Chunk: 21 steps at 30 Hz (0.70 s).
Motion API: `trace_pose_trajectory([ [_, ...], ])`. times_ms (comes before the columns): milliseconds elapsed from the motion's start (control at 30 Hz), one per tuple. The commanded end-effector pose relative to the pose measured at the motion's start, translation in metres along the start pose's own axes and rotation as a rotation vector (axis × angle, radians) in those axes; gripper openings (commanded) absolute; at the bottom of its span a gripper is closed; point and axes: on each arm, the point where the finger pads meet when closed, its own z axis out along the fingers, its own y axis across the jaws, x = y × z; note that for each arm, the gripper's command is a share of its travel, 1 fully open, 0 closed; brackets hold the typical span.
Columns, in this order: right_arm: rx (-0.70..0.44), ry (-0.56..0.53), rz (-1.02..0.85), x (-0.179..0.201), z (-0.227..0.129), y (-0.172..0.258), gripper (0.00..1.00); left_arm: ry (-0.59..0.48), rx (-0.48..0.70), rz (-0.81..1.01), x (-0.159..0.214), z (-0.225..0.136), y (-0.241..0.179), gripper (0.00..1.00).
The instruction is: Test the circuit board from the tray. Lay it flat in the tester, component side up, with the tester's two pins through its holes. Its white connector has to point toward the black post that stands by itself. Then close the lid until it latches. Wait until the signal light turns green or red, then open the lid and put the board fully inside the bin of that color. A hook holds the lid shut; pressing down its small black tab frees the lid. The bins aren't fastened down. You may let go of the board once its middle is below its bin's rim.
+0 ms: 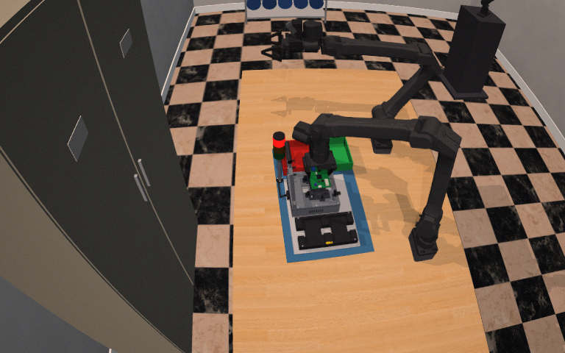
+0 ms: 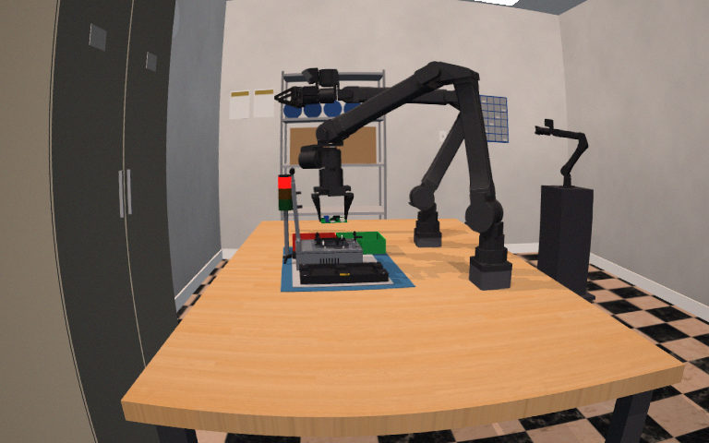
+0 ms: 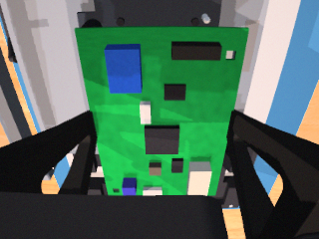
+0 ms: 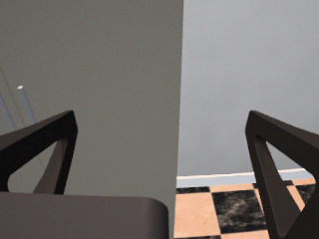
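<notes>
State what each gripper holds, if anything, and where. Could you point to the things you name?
Left gripper [image 2: 332, 218] [image 3: 163, 124]: the board [image 1: 319, 179] [image 2: 333, 220] [image 3: 161, 112], by its two opposite long edges. Right gripper [image 1: 268, 45] [image 2: 278, 97] [image 4: 161, 119]: nothing.

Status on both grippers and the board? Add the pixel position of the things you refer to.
Left gripper [image 1: 319, 176] [image 2: 332, 219] [image 3: 161, 124]: shut on circuit board [image 1: 319, 179] [image 2: 333, 220] [image 3: 161, 112], held above tester [image 1: 314, 208] [image 2: 329, 256]. Right gripper [image 1: 266, 43] [image 2: 277, 97] [image 4: 161, 119]: open. Signal light [image 1: 279, 143] [image 2: 284, 192] red. Nothing seen blocking the red bin [image 1: 296, 150] [image 2: 313, 235].

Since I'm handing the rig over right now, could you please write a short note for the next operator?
Left end effector: gripping the green board above the tester.
Right end effector: open, raised away.
Signal red; lid open.
Board is out of the tray.
Left: board into the red bin, if red is its result.
</notes>
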Motion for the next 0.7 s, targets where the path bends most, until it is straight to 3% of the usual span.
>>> trace_pose_trajectory([
  [0,0.000,-0.037,-0.015,-0.012,-0.001,0.000,1.00,-0.034,-0.035,-0.012,-0.031,-0.014,0.016,0.67],
  [300,0.000,-0.037,-0.015,-0.012,-0.001,0.000,1.00,-0.064,-0.038,0.009,-0.165,0.009,0.023,0.67],
  [667,0.000,-0.037,-0.015,-0.012,-0.001,0.000,1.00,-0.024,-0.025,-0.004,-0.203,0.037,0.047,0.67],
])
